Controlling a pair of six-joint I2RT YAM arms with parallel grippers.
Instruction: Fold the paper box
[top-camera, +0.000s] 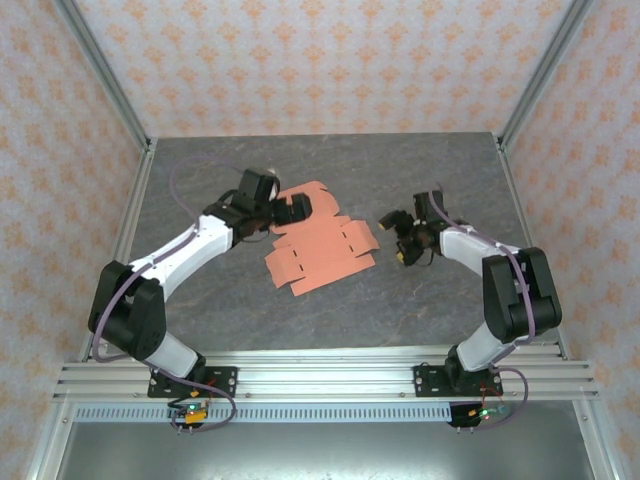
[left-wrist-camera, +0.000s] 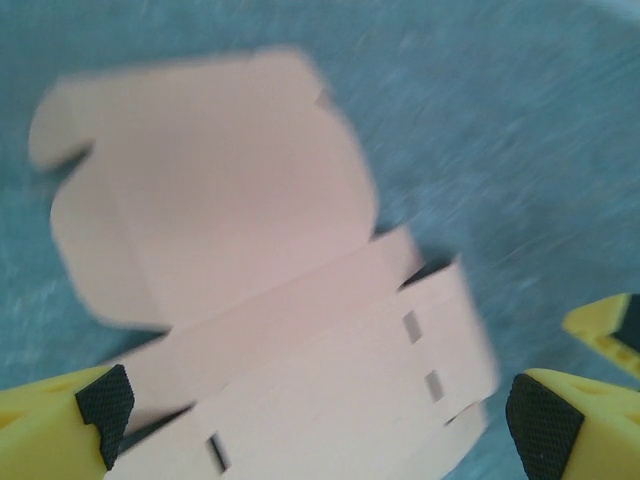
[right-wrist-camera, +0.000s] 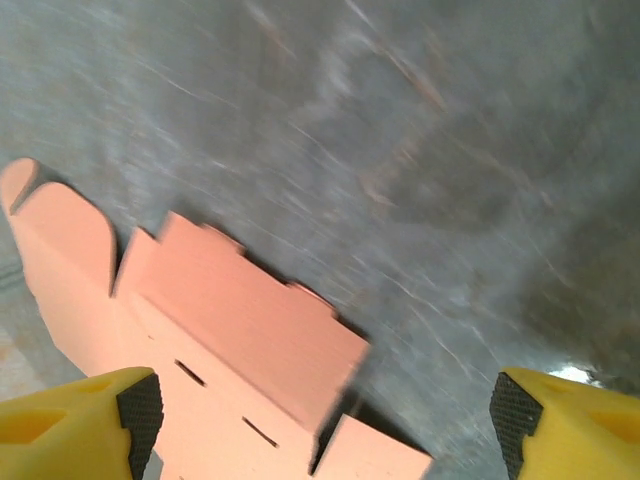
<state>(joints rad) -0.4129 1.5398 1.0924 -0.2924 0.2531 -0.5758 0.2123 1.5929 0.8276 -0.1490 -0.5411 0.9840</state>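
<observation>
Judging it pre-fold: flat salmon-orange die-cut cardboard paper box (top-camera: 320, 250) lies on the grey table (top-camera: 430, 310); left gripper (top-camera: 290, 208) gapes over its far panel, right gripper (top-camera: 397, 238) open beside it; next: pinch a flap

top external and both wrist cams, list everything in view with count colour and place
paper box: one, salmon-orange, unfolded flat sheet at the table's centre
table: one, grey marbled, under everything
walls: three sides, peach with an orange pattern, around the table
frame: one, silver metal rails, along the table's edges and corners
left arm: one, white and black, reaching in from the near left
right arm: one, white and black, reaching in from the near right
left gripper: one, yellow fingers with black pads, open, over the sheet's far left part
right gripper: one, same colours, open, just right of the sheet
</observation>
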